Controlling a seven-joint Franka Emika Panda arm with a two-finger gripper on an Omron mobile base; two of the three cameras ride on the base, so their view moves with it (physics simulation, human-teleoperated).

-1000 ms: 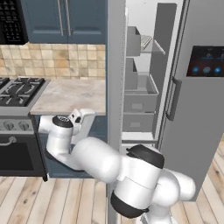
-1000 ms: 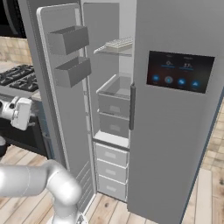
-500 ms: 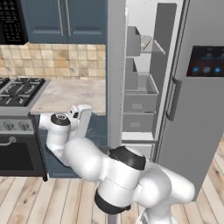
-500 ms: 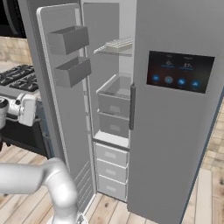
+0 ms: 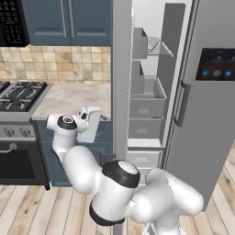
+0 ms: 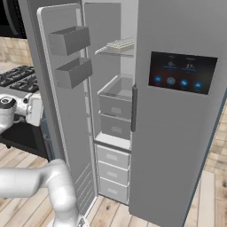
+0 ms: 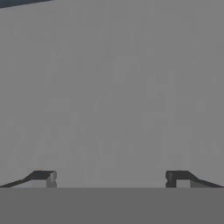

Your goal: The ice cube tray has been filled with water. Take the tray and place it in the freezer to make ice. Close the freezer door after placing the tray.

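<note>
One ice cube tray (image 6: 116,45) is lying flat on the upper glass shelf (image 6: 113,50) inside the freezer (image 6: 114,102), and the left base view is showing the same tray at (image 5: 153,42). The tray is appearing as a flat, light-grey rectangle with a grid of small pale cells; the water in the cells is too faint to make out. The shelf is carrying nothing else that can be told apart.

The freezer door (image 6: 62,111) is standing wide open, swung out to the left of the compartment, with two grey door bins (image 6: 70,39) mounted on its inner face. In the left base view the door is showing edge-on as a tall grey slab (image 5: 119,78) between the kitchen counter and the freezer interior. Below the glass shelf, clear bins and white drawers (image 6: 113,157) are stacked down to the floor. The neighbouring door with the dark blue-lit panel (image 6: 182,72) is remaining closed.

The tool (image 7: 110,178) is standing released, its two dark fingertips (image 7: 43,178) spread wide with nothing between them. It is facing a plain grey surface at close range. In the left base view the hand (image 5: 89,123) is positioned just beside the outer face of the freezer door, in front of the kitchen counter and to the right of the stove (image 5: 18,94).
</note>
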